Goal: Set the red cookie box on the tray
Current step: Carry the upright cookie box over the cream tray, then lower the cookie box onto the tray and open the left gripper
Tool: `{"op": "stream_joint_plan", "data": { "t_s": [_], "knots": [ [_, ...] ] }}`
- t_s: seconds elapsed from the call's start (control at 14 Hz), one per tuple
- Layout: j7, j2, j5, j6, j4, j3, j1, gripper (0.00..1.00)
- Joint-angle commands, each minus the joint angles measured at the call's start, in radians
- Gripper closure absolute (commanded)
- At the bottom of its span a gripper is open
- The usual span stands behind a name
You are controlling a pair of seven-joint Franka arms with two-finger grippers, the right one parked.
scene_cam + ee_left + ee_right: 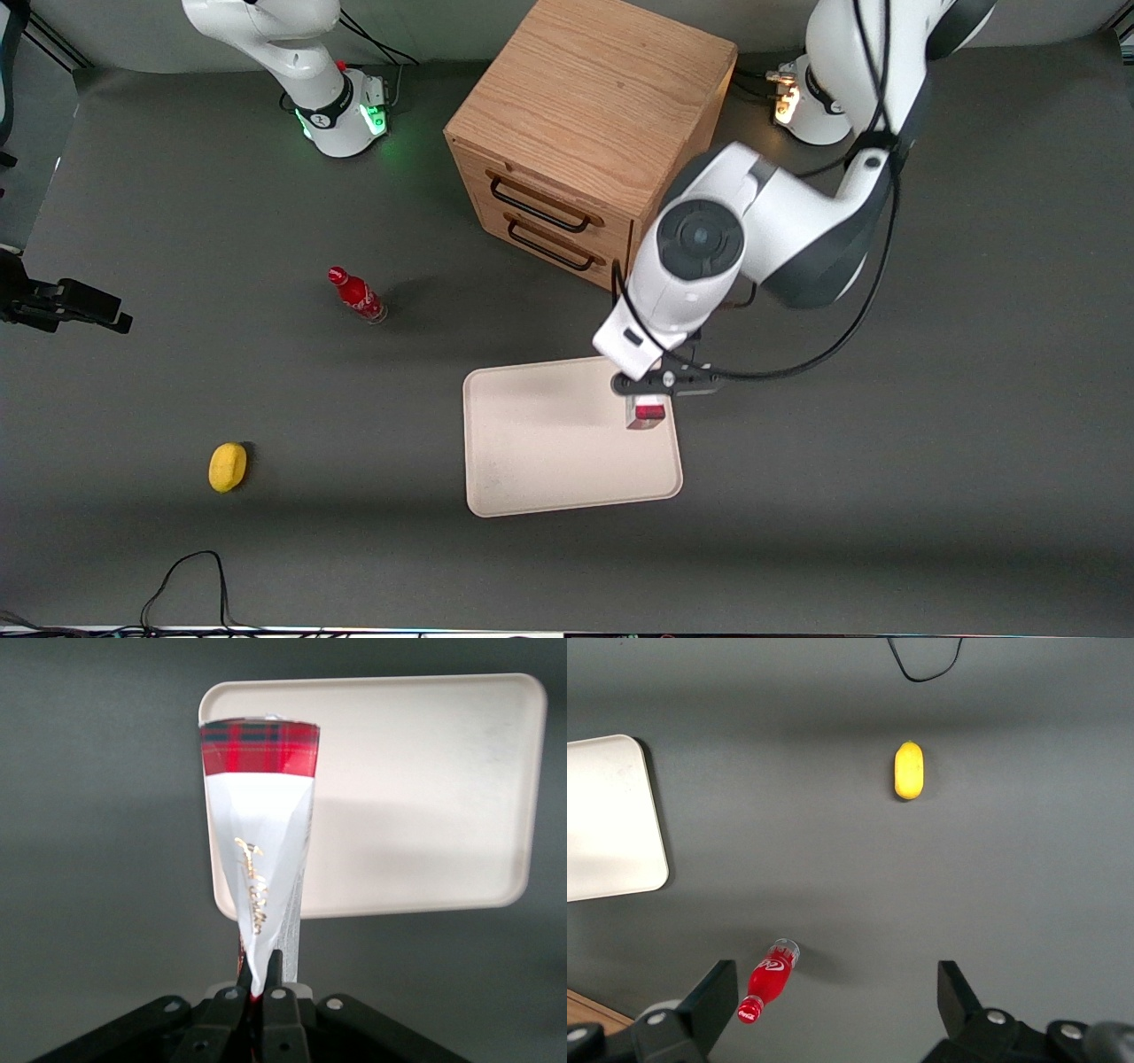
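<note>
One gripper hangs over the tray, fingers clamped on the cookie box hanging end-down; lowering and letting go look next.

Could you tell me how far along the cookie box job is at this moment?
Picked up: the gripper is shut on the red cookie box, hanging end-down above the tray, near the edge toward the working arm's end. Left: lower it and release.
</note>
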Motion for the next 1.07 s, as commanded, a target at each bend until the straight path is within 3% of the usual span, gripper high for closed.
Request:
{"op": "stream_joint_plan", "data": {
  "t_s": [0.0, 0.14, 0.43, 1.0],
  "knots": [
    [0.02, 0.049, 0.046, 0.107, -0.044, 0.021, 0.003, 1.0],
    [0.016, 0.074, 0.062, 0.215, -0.104, 0.049, 0.001, 1.0],
    [0.015, 0.144, 0.111, 0.24, -0.11, 0.051, -0.001, 1.0],
    [-0.086, 0.174, 0.106, 0.295, -0.105, 0.051, -0.008, 1.0]
  ]
}}
